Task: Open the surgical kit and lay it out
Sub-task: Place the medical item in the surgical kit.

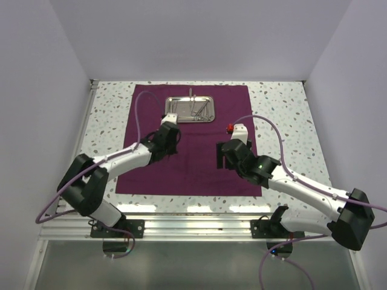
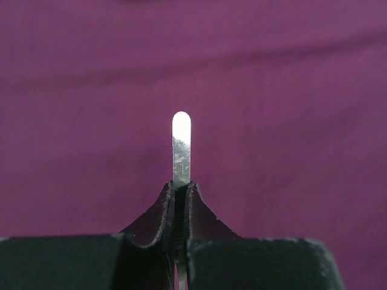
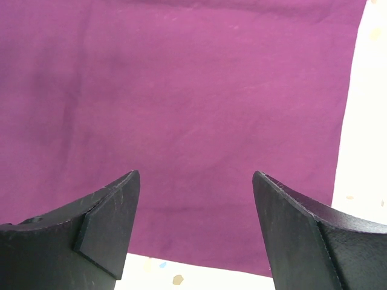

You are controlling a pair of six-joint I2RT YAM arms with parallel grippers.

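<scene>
Speckled tabletop (image 1: 284, 109) carries the dark purple cloth wrap (image 1: 187, 172) spread flat, and near the cloth's far edge sits the shiny rectangular steel tray (image 1: 176, 104), in which thin silver instruments (image 1: 196, 111) lie. Over the cloth's right part, close to its edge, the right gripper (image 3: 195, 187) hangs with jaws spread wide and nothing between them. Just beside the tray's near-left corner, the left gripper (image 2: 181, 188) is clamped on a slim flat steel instrument (image 2: 181, 142) whose rounded tip juts out over the cloth.
</scene>
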